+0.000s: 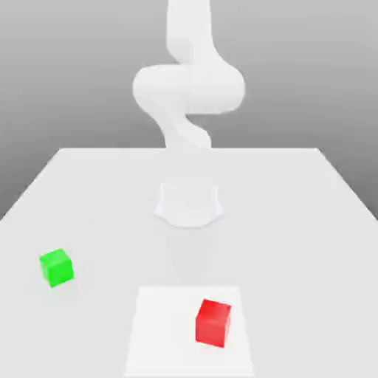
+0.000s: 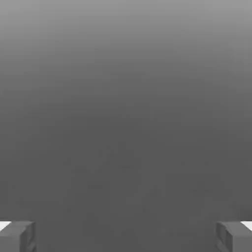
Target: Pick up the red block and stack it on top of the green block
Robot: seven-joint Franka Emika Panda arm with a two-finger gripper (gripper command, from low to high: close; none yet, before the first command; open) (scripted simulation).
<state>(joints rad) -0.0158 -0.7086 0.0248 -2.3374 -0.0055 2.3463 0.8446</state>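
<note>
The red block [image 1: 213,322] rests on the white table near its front edge, a little toward the exterior view's right. On the exterior view's left the green block [image 1: 56,267] sits alone, well apart from the red one. In the hand view my gripper [image 2: 126,237] is open, its two grey fingertips [image 2: 17,236] standing far apart with nothing between them, and only a plain grey background lies beyond them. Neither block appears in the hand view.
My white arm [image 1: 188,88] rises from its base [image 1: 189,205] at the middle of the table [image 1: 295,221] and bends upward out of the exterior view. A paler square patch [image 1: 162,339] marks the table under the red block.
</note>
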